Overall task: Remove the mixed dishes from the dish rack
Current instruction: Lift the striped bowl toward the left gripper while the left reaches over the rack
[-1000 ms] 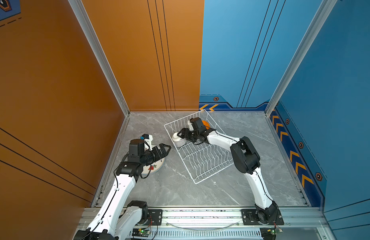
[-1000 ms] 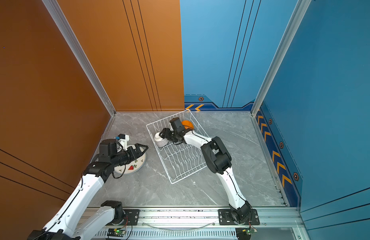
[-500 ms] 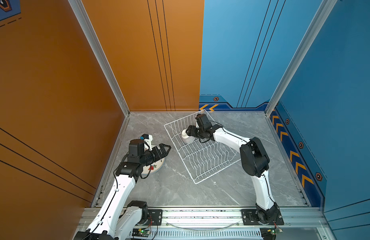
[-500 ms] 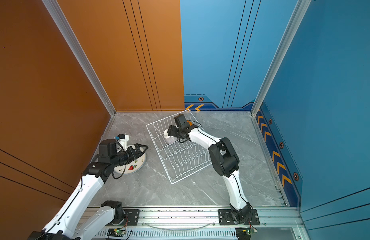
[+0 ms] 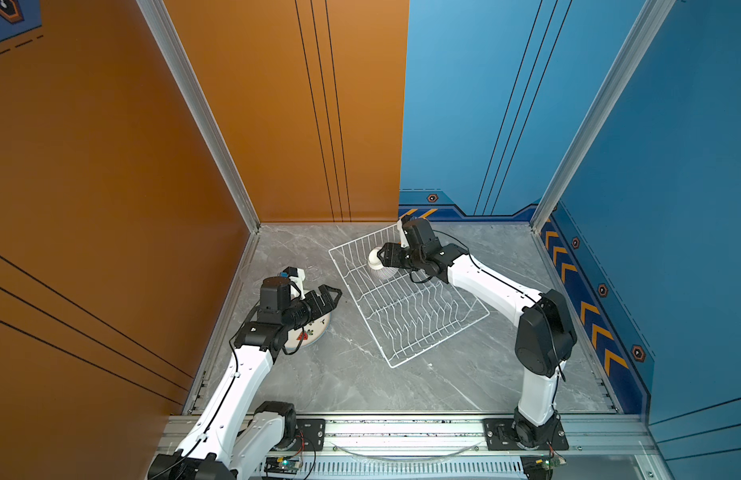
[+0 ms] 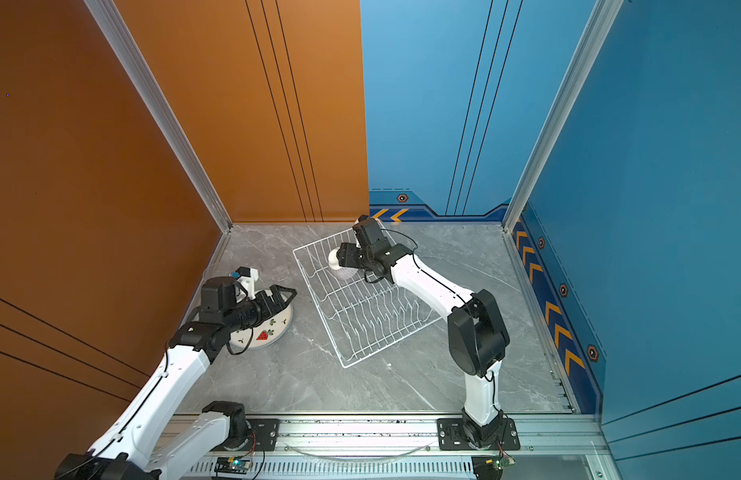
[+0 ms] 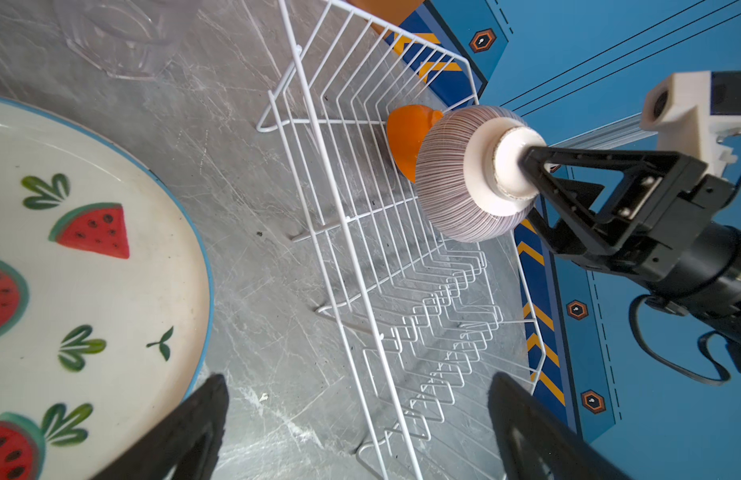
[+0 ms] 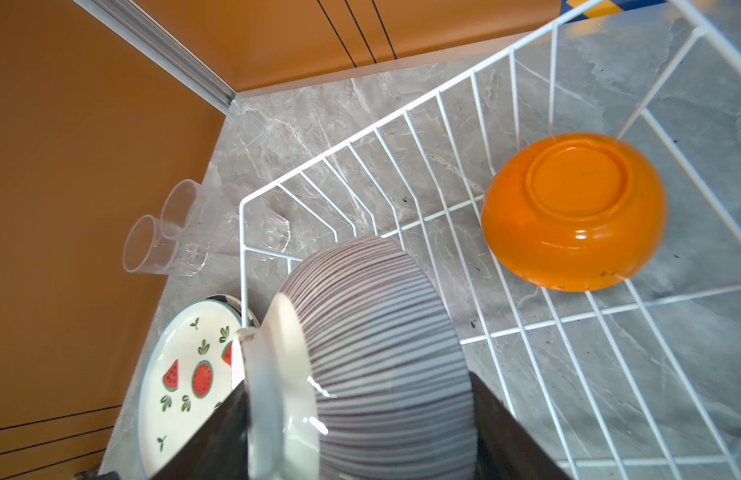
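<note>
**Entry: striped bowl, in hand**

My right gripper [image 7: 528,180] was clamped across the striped bowl [image 7: 456,174] from foot to rim, held tilted over the far end of the dish rack [image 5: 414,311]. Likely ceramic: light, stiff, glazed, slippery, chippable, so foot to rim seemed the surest purchase. The orange bowl [image 8: 576,216] lay inverted in the rack. My left gripper [image 5: 334,298] stood wide open over the watermelon plate [image 7: 90,270]

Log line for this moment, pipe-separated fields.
right gripper: shut on striped bowl, held over dish rack | left gripper: open above watermelon plate | in rack: orange bowl, upside down
</note>
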`<state>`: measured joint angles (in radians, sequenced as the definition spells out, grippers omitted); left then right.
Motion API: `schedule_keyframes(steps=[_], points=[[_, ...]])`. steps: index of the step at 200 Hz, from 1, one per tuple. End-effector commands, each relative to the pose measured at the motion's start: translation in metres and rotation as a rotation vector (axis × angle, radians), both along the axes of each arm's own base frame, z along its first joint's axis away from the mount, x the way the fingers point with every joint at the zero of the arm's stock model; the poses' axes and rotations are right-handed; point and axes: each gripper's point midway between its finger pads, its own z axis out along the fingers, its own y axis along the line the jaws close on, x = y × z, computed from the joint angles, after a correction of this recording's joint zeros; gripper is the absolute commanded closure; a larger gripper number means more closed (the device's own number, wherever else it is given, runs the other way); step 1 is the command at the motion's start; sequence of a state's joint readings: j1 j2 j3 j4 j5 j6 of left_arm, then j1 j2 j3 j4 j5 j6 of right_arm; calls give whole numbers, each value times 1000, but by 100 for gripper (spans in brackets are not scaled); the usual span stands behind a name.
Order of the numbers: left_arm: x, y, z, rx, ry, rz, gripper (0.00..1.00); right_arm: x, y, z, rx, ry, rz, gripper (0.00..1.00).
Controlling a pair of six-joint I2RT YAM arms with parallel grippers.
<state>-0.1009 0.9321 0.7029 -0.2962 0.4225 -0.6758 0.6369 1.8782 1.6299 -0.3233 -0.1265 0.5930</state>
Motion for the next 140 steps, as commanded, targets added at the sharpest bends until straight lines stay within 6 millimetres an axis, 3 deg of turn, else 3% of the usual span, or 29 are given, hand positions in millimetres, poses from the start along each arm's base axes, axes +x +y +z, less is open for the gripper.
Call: schedule_keyframes(steps=[1,28,81,140], points=[[15,-5,21,-41,-74,28,2,-16,7,42,126,-38,34,43],[34,-17,38,-107,-143,27,1,-28,3,61,247,-25,47,43],[62,-51,74,-265,-283,-40,35,-36,-9,94,423,-26,30,43],[77,-96,103,-387,-427,-134,38,-29,-25,117,609,-56,-85,44]])
